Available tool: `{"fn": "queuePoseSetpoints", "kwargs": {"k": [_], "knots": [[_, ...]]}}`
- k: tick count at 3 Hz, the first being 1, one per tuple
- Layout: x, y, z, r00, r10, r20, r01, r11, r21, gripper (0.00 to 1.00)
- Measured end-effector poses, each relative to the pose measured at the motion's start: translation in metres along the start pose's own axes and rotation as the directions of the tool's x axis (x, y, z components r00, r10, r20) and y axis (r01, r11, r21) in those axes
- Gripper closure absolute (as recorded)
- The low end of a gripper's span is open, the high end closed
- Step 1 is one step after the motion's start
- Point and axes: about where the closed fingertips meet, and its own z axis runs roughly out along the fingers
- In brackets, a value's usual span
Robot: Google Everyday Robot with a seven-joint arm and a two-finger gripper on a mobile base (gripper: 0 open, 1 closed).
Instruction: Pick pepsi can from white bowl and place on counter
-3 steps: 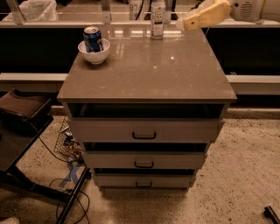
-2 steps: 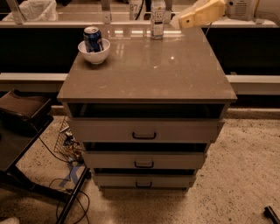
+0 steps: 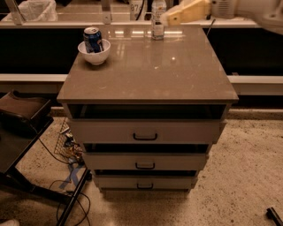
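The gripper (image 3: 176,16) sits over the back right of the worktop (image 3: 150,75), right next to the clear bottle (image 3: 157,25), and I can't tell if the two touch; the arm (image 3: 247,9) behind it runs off the top and right edges. The bottle's top is chopped off by the top edge, and its label is too small to read. The pepsi can (image 3: 92,38) has its lower half hidden inside the white bowl (image 3: 94,56).
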Motion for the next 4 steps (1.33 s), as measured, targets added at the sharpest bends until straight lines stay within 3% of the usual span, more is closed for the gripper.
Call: {"fn": "queuePoseSetpoints", "kwargs": {"k": [2,4], "knots": [[0.071,0.007,0.142,0.992,0.125,-0.020,-0.127,0.9882,-0.086,0.00],[0.102,0.036,0.214,0.975,0.218,-0.040,-0.222,0.9597,-0.172,0.00]]}}
